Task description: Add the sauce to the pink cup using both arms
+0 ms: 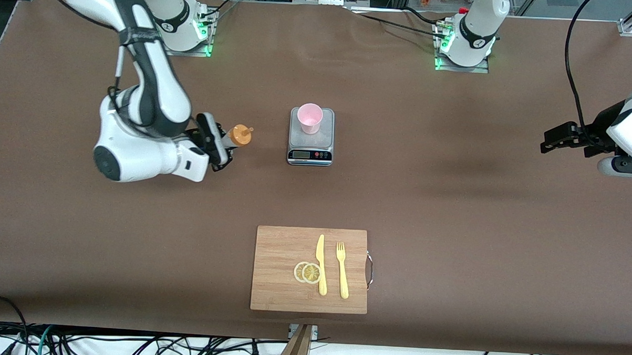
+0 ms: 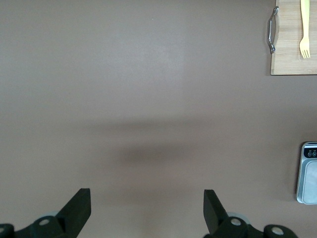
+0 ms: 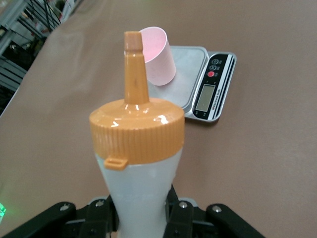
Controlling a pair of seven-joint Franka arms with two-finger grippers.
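Observation:
The pink cup (image 1: 309, 118) (image 3: 157, 55) stands upright on a small silver kitchen scale (image 1: 310, 146) (image 3: 210, 94) in the middle of the table. My right gripper (image 1: 223, 149) (image 3: 141, 218) is shut on the sauce bottle (image 1: 238, 136) (image 3: 137, 148), whose whitish body is squeezed between the fingers and whose orange nozzle points toward the cup. The bottle hangs over the bare table beside the scale, toward the right arm's end. My left gripper (image 1: 548, 142) (image 2: 147, 210) waits open with nothing in it, above the table at the left arm's end.
A wooden cutting board (image 1: 282, 250) (image 2: 292, 59) lies nearer the front camera than the scale, with two lemon slices (image 1: 308, 272), a yellow knife (image 1: 321, 264) and a yellow fork (image 1: 342, 269) (image 2: 304, 29) on it. A corner of the scale (image 2: 308, 173) shows in the left wrist view.

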